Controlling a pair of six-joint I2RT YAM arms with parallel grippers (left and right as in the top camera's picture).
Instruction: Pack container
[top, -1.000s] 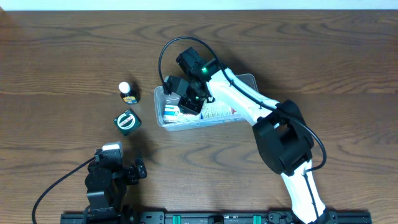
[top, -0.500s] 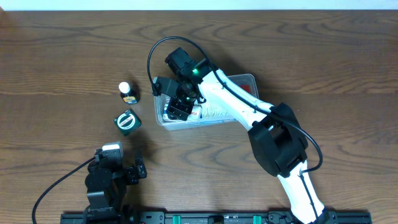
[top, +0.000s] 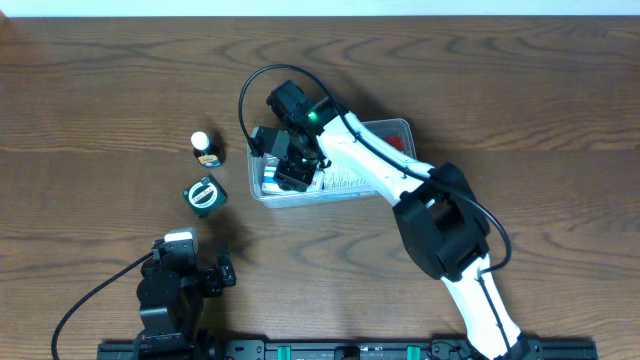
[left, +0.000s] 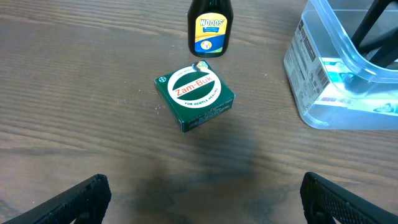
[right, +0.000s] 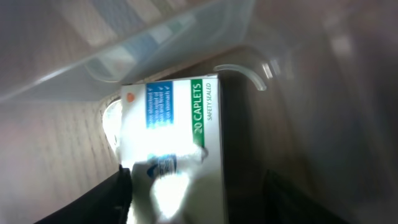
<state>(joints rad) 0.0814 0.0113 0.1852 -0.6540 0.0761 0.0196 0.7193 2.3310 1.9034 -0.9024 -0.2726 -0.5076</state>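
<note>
The container (top: 398, 130), a clear shallow tub, lies at mid-table with packets inside. My right gripper (top: 293, 178) reaches down into its left end. In the right wrist view a white caplets box (right: 177, 124) lies on the tub floor between the fingers of my right gripper (right: 196, 193). The jaws stand open, with a gap between the box and the right finger (right: 298, 199). My left gripper (left: 214, 202) hovers wide open over bare wood, holding nothing. Ahead of it sit a green Zam-Buk box (left: 194, 98) and a small dark bottle (left: 210, 28).
The green box (top: 205, 194) and the bottle (top: 206, 149) stand left of the tub, a short way apart. My left arm (top: 175, 285) rests near the front edge. The tub's left corner (left: 323, 81) shows at the right of the left wrist view.
My right gripper has slid toward the tub's left end and its jaws have spread wider around the white box. The left arm has not moved.
</note>
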